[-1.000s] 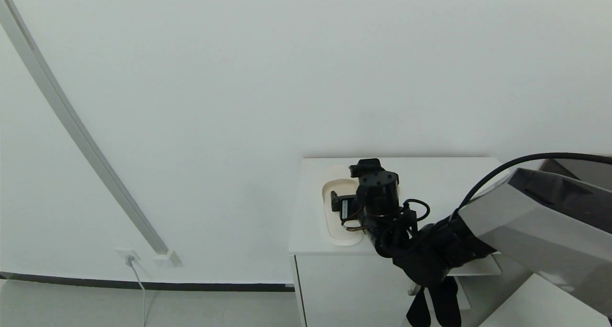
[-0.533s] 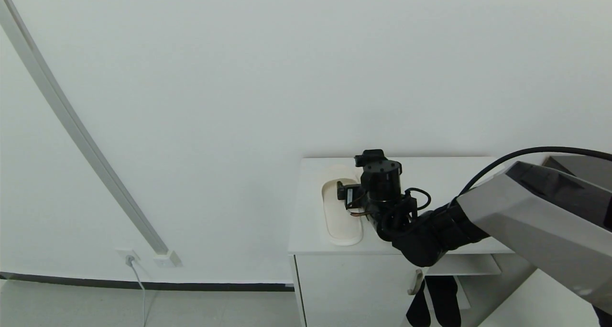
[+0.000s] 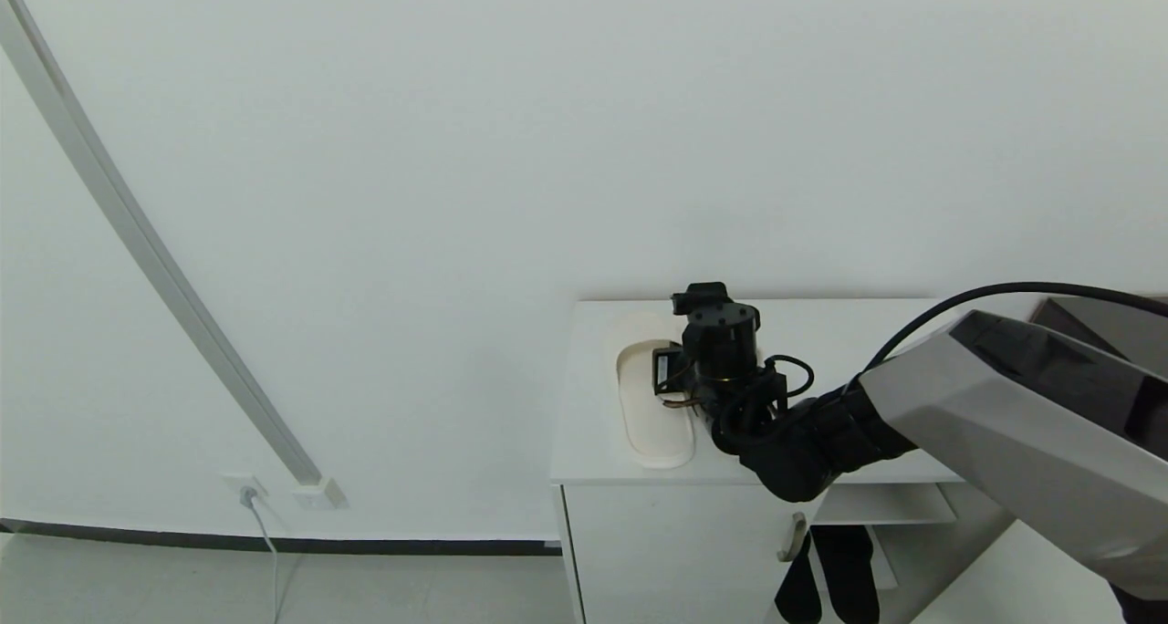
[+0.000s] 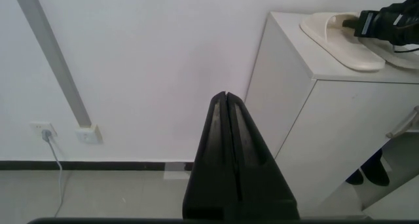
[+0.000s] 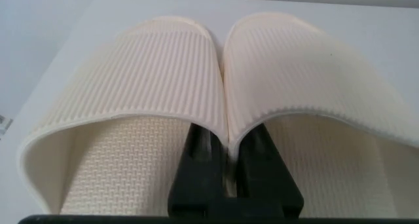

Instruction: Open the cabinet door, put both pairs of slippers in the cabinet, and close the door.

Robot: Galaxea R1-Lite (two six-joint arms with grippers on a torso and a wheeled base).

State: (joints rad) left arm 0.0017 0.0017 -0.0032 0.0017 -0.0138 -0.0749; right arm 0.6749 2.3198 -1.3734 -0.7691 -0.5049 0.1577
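**While cream slippers sit on the cabinet top, right gripper clamps them**

Cabinet lower right in head view, open on its right side: black slippers under a shelf, cut off at the bottom edge. Right gripper's fingers pinch the cream pair's touching inner edges. Its wrist hides one slipper. Left gripper fingers pressed together, holding nothing. Wall socket lower left.

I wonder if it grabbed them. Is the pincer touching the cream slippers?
Touching. Right wrist view: right pincer has one finger inside each cream ribbed slipper, pinching their inner walls.
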